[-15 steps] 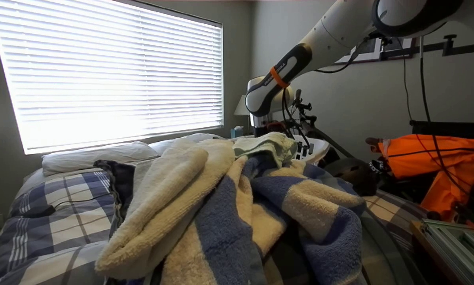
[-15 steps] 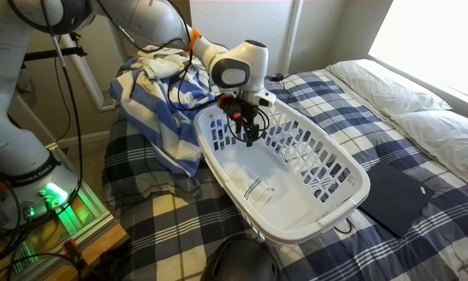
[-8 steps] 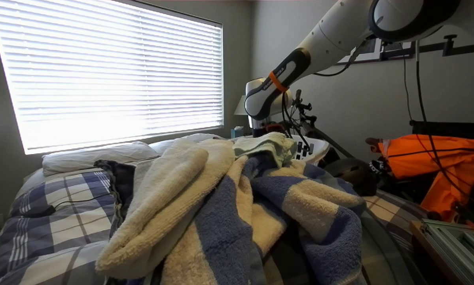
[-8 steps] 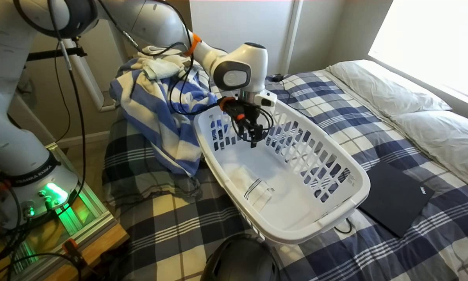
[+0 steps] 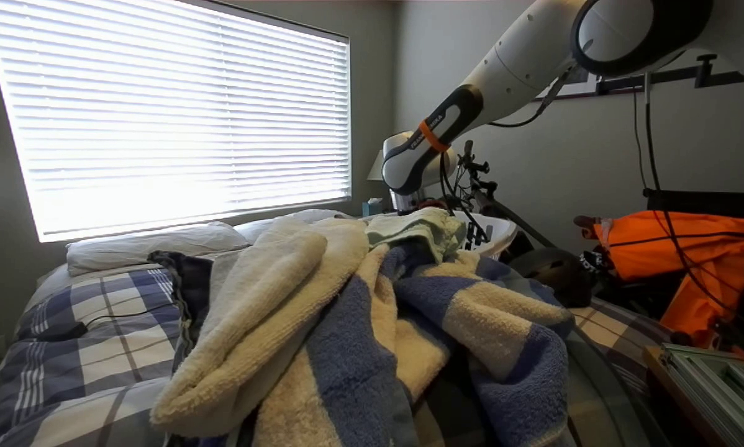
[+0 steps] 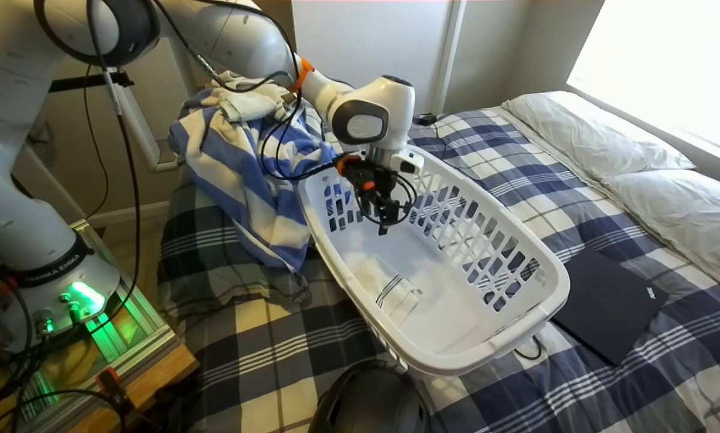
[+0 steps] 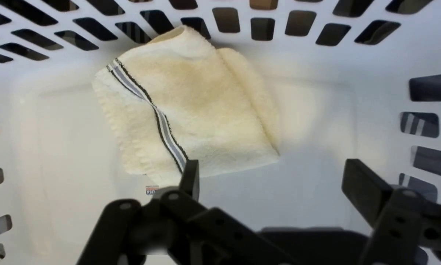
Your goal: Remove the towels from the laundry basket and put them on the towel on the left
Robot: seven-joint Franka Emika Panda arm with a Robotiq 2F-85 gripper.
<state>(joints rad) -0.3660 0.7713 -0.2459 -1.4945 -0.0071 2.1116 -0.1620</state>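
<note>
The arm (image 5: 515, 71) sits a little lower than a moment ago, its jaws spread wide apart over the inside of the laundry basket (image 6: 456, 362). In it, ahead of the jaws in the wrist view, lies a cream towel (image 7: 205, 103) with a dark-edged stripe; farther from the jaws, outside the basket, a blue-and-white striped towel (image 6: 234, 162) lies heaped.

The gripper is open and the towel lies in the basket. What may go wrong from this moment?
The gripper may catch only an edge if it descends straight: in the wrist view, most of the towel lies outside the gap between its jaws.
It might also catch in the slotted wall close to the towel.
The cable looping beside the gripper could snag the basket during lifting.
</note>
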